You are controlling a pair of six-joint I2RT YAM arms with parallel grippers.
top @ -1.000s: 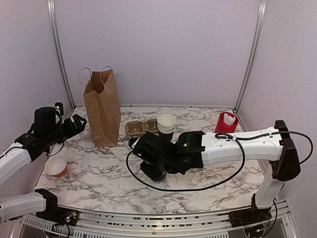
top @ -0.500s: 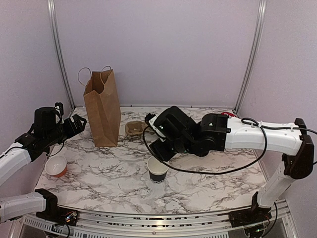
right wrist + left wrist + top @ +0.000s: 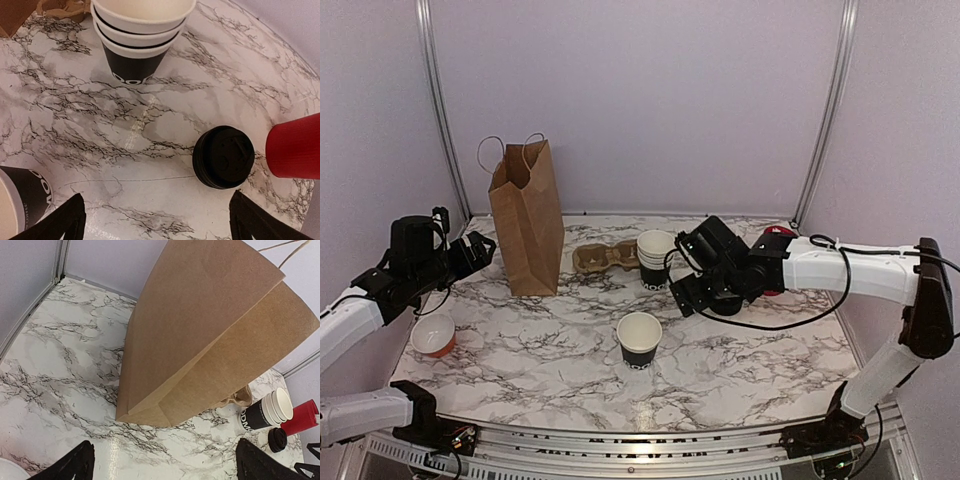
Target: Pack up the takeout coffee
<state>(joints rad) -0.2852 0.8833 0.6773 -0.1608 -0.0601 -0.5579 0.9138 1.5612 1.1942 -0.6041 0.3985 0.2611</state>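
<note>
Since the takeout coffee cup stands lidless near the middle of the desk, a little toward its front edge, the step in hand looks like lidding it before it goes into the brown paper bag at the back left. The loose black lid lies flat toward the back right, just beside the red cup and near the stack of cups. Your right hand hangs over that patch with its fingers spread wide and nothing between them, and the lid sits off to one side of the gap. Centre over it first, then pinch across the rim, keeping clear of the red cup. Your left hand, likewise spread and empty, faces the bag near the left edge. It could steady the cup while you press the lid on.
</note>
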